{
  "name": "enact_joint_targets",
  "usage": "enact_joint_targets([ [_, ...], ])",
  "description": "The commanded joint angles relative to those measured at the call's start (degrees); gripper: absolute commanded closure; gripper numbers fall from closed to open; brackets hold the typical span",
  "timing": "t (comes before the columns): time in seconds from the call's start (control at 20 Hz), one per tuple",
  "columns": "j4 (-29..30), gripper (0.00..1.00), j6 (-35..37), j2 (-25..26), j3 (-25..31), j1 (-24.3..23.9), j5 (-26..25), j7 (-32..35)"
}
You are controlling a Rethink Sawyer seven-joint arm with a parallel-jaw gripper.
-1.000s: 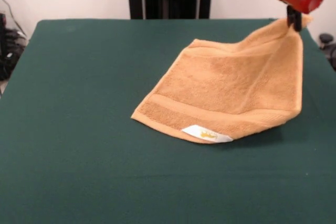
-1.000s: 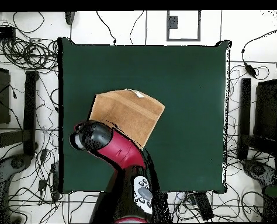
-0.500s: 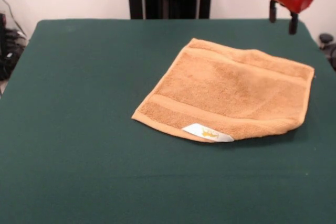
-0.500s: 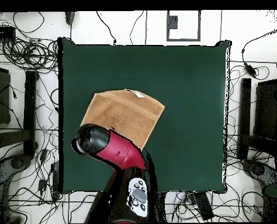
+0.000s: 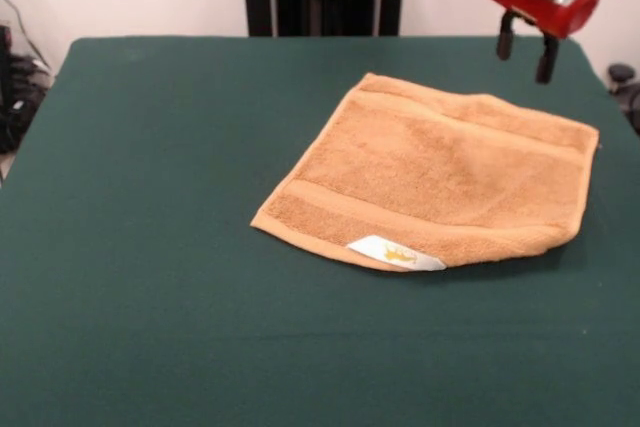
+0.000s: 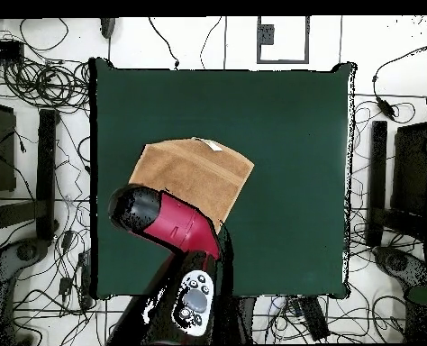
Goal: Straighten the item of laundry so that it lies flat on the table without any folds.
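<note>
The near half of the dark green table [image 5: 150,347] lay bare. The towel [image 5: 440,182] lay spread flat toward the table's right edge, its white label [image 5: 393,254] turned up at the near hem. Above its far corner the gripper [image 5: 522,59] hung with jaws apart, holding nothing. In the overhead view the arm [image 6: 168,221] covered that corner. Cables [image 6: 37,81] littered the floor around.
</note>
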Motion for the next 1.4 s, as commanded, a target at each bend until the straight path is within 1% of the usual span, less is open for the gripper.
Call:
enact_joint_targets([
  [0.05, -6.5, 0.00, -1.9, 2.9, -1.5, 1.9, 1.7, 18.2],
  [0.15, -8.0, 0.00, -4.1, 4.1, -1.4, 1.7, 2.9, 18.6],
  [0.25, -10.5, 0.00, -5.1, 5.6, -2.6, 1.8, 3.1, 19.3],
  [0.4, -15.8, 0.00, -2.6, 8.4, -5.2, 1.4, 2.1, 20.0],
  [0.5, -17.4, 0.00, -2.7, 9.3, -4.8, 0.0, 2.5, 19.6],
  [0.65, -19.9, 0.00, -4.9, 11.3, -4.0, -1.1, 3.5, 19.5],
  [0.85, -24.5, 0.00, -7.6, 16.1, -4.1, -0.4, 5.8, 22.5],
  [1.05, -29.6, 0.00, -10.1, 20.4, -3.1, -1.0, 8.0, 22.8],
  [1.25, -36.1, 0.00, -9.9, 25.1, -3.8, -1.1, 9.3, 23.3],
  [1.4, -39.8, 0.00, -9.4, 28.5, -4.1, -1.3, 9.8, 23.5],
])
